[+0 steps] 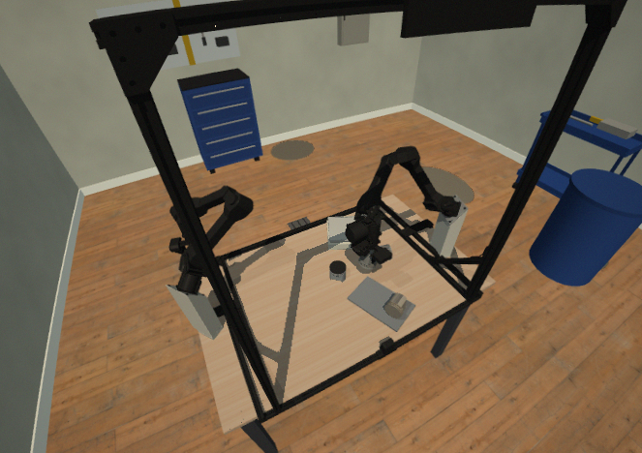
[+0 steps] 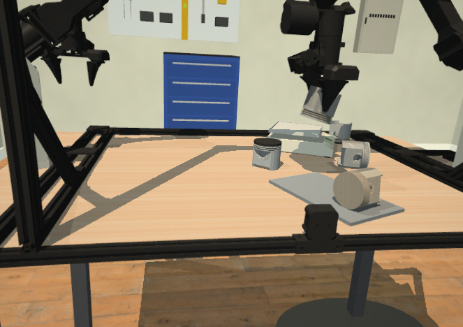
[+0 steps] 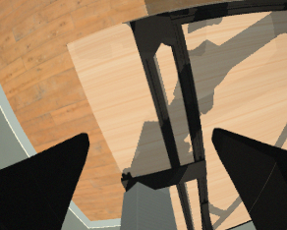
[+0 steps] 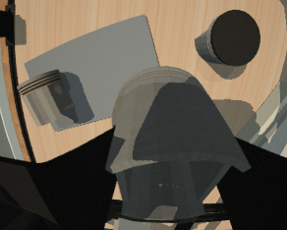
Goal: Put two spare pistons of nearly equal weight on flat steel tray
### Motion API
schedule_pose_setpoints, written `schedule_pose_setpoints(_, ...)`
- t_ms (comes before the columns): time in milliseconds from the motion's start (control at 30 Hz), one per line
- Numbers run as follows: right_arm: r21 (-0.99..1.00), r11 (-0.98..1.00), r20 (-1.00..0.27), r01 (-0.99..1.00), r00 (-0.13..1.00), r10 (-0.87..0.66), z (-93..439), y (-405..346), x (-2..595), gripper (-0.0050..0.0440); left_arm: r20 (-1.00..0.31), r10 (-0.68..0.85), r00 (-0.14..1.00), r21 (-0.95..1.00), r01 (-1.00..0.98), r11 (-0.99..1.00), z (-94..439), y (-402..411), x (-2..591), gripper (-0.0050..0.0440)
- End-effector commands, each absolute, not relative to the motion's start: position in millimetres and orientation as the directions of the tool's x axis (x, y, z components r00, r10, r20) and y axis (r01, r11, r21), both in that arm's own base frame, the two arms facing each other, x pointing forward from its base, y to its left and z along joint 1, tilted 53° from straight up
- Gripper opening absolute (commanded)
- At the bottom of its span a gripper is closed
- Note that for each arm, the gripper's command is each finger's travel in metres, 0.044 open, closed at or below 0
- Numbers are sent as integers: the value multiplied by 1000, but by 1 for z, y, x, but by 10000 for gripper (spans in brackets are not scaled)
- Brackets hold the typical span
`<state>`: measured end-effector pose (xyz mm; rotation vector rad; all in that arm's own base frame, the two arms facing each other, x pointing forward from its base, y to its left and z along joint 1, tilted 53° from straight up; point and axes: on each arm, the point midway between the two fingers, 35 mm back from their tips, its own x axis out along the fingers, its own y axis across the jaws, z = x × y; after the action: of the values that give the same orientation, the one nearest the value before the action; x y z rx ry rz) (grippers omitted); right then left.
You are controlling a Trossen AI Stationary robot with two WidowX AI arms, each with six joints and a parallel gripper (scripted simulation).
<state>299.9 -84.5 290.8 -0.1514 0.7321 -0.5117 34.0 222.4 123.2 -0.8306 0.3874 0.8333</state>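
Observation:
The flat steel tray (image 1: 368,292) (image 2: 304,187) (image 4: 108,54) lies flat on the bench. A tan-looking piston (image 1: 396,306) (image 2: 358,189) (image 4: 45,98) lies on its side on it. My right gripper (image 2: 319,99) (image 4: 163,131) is shut on a grey piston (image 1: 366,263) (image 2: 316,109) (image 4: 157,113), held tilted in the air, crown downward, behind the tray. A dark-topped piston (image 1: 337,271) (image 2: 266,154) (image 4: 236,37) stands upright beside the tray. Another piston (image 2: 355,154) lies on its side behind the tray; one more (image 2: 341,131) is farther back. My left gripper (image 2: 75,83) (image 3: 151,137) is open and empty, high at the left.
A white scale (image 1: 338,243) (image 2: 304,146) stands at the back, close behind the dark-topped piston. A black frame rail (image 2: 162,248) runs along the front edge, with a small black block (image 2: 320,221) on it near the tray. Frame posts rise at the bench's sides.

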Motion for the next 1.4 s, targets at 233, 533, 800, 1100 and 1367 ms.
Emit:
schedule_pose_setpoints(233, -305, 865, -595, 397, 630, -499, 311, -62, 336, 158, -599, 494, 630, -493, -776, 393, 123, 222, 34, 440)
schedule_pose_setpoints(533, -305, 866, -654, 395, 575, -492, 319, -52, 351, 158, -599, 494, 630, -493, -776, 393, 123, 222, 34, 440)
schedule_pose_setpoints(800, -307, 868, -756, 391, 454, -472, 319, -52, 351, 158, -599, 494, 630, -493, -776, 393, 123, 222, 34, 440)
schedule_pose_setpoints(1100, -307, 868, -770, 390, 434, -467, 309, -59, 360, 158, -599, 494, 630, -493, -776, 393, 123, 222, 34, 440)
schedule_pose_setpoints(1367, -307, 868, -770, 390, 434, -467, 302, -64, 365, 158, -599, 494, 630, -493, -776, 393, 123, 222, 34, 440)
